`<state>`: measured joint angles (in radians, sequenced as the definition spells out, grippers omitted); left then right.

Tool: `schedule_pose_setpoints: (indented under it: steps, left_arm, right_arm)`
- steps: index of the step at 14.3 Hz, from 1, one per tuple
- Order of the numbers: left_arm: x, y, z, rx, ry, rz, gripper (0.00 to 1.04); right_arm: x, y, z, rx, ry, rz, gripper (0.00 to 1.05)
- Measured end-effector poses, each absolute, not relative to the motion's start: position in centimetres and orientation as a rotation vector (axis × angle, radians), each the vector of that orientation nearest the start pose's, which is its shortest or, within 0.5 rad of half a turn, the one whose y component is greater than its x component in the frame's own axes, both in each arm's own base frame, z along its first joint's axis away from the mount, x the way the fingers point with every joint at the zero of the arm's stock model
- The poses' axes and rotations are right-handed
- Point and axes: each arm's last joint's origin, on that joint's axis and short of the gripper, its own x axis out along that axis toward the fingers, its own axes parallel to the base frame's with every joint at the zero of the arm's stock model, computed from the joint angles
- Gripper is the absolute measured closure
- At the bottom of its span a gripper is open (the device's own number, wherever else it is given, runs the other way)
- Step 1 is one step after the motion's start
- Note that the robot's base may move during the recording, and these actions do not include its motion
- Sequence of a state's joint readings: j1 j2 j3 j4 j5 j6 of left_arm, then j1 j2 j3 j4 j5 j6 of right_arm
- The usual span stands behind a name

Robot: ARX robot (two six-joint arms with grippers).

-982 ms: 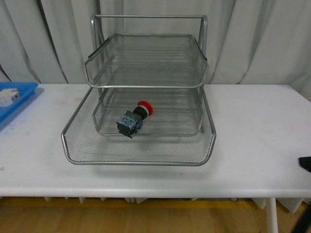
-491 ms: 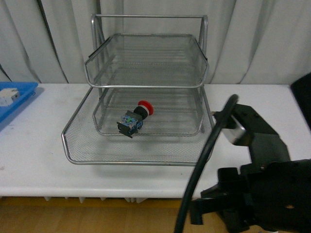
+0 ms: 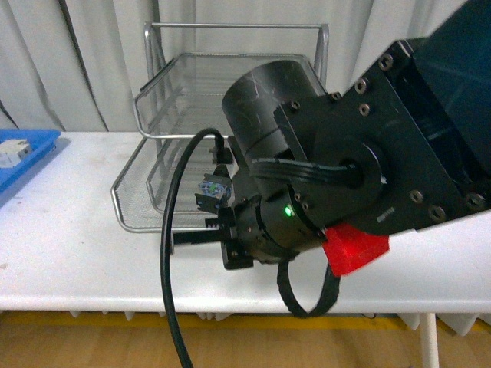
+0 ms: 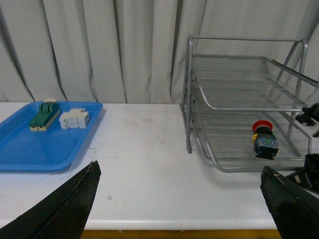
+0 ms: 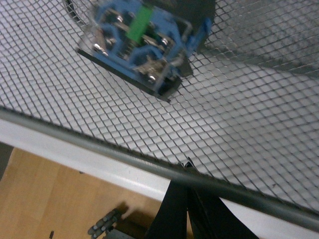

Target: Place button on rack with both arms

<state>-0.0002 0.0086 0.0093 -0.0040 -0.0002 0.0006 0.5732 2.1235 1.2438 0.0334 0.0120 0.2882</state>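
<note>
The button (image 4: 264, 140) lies on its side in the middle tray of the silver wire rack (image 4: 239, 39), red cap toward the back. In the front view only its bluish body (image 3: 215, 188) shows beside my right arm (image 3: 330, 161), which hides much of the rack (image 3: 230, 29). The right wrist view has the button's blue terminal end (image 5: 142, 45) close up on the mesh. My right gripper (image 5: 185, 167) is shut and empty, its tips against the tray's front rim (image 5: 99, 147). My left gripper (image 4: 179, 168) hangs open over the table, left of the rack.
A flat blue tray (image 4: 30, 149) at the table's left end (image 3: 23, 157) holds a green part (image 4: 42, 113) and a white part (image 4: 74, 118). White tabletop (image 4: 144, 149) lies between it and the rack. Grey curtains hang behind. A black cable (image 3: 169, 291) loops off my right arm.
My right arm has swung in from the lower right and now fills the middle and right of the front view. The middle tray's front edge sits farther back than before.
</note>
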Motion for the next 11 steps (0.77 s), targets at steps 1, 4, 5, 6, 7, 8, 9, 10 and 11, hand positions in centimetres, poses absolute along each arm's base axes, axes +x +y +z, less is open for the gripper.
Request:
schedule_pose_setpoints:
  steps: [1,4,5,6,7,8,9,10,11]
  left_arm:
    - [9.8,0.0,16.6,0.001,0.003,0.0,0.07]
    - [9.8,0.0,16.6,0.001,0.003,0.0,0.07]
    - [9.8,0.0,16.6,0.001,0.002,0.0,0.07]
    - [9.8,0.0,16.6,0.001,0.002,0.0,0.07]
    - [9.8,0.0,16.6,0.001,0.002,0.0,0.07]
    - [9.8,0.0,16.6,0.001,0.002,0.0,0.07]
    - [9.8,0.0,16.6,0.001,0.002,0.0,0.07]
    - [9.8,0.0,16.6,0.001,0.003,0.0,0.07]
    - [9.8,0.0,16.6,0.001,0.003,0.0,0.07]
  right_arm:
    - [36.8,23.4,11.1,0.005,0.858,0.396,1.03]
    - [41.4,24.1,11.9,-0.064,0.751,0.33,1.03]
    - [41.9,24.0,11.8,-0.067,0.743,0.316,1.03]
    - [42.1,24.0,11.8,-0.07,0.74,0.316,1.03]
    - [42.3,24.0,11.7,-0.072,0.735,0.312,1.03]
    - [42.7,23.9,11.7,-0.074,0.721,0.307,1.03]
    - [42.9,23.8,11.6,-0.074,0.714,0.305,1.03]
    - [43.1,23.8,11.6,-0.073,0.704,0.304,1.03]
    - [43.4,23.3,11.5,-0.069,0.704,0.296,1.03]
